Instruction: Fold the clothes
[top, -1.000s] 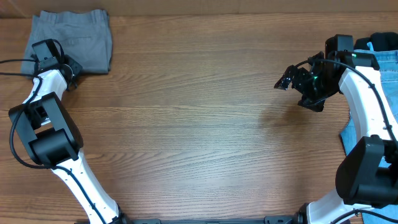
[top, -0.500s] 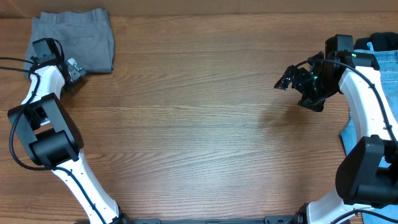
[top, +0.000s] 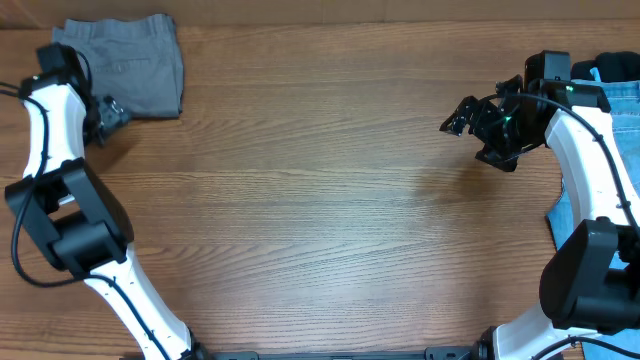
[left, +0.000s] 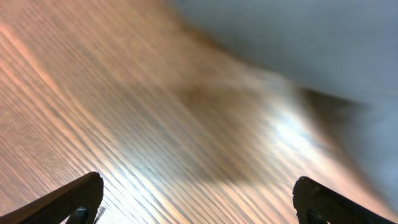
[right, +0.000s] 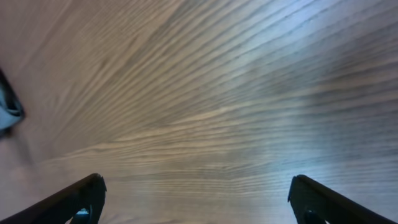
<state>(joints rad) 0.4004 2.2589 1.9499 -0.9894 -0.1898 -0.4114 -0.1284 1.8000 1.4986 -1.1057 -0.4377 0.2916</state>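
Observation:
The grey shorts (top: 135, 65) lie folded flat at the table's far left corner. My left gripper (top: 107, 114) hovers open just off their near left edge, holding nothing. In the blurred left wrist view its fingers (left: 78, 199) stand wide over bare wood, with the grey shorts (left: 298, 37) at the upper right. The light blue jeans (top: 622, 100) lie at the right edge, partly under the right arm. My right gripper (top: 463, 115) is open over bare table, left of the jeans. In the right wrist view only wood grain shows between its fingertips (right: 84, 196).
The wooden table (top: 320, 200) stretches between the two arms. A strip of denim (top: 560, 215) shows at the right edge beside the right arm. Black cables trail from both arms.
My left gripper opened, let go of the shorts' corner and drew back a little, the arm swinging toward the far left. The right gripper shifted slightly away from me.

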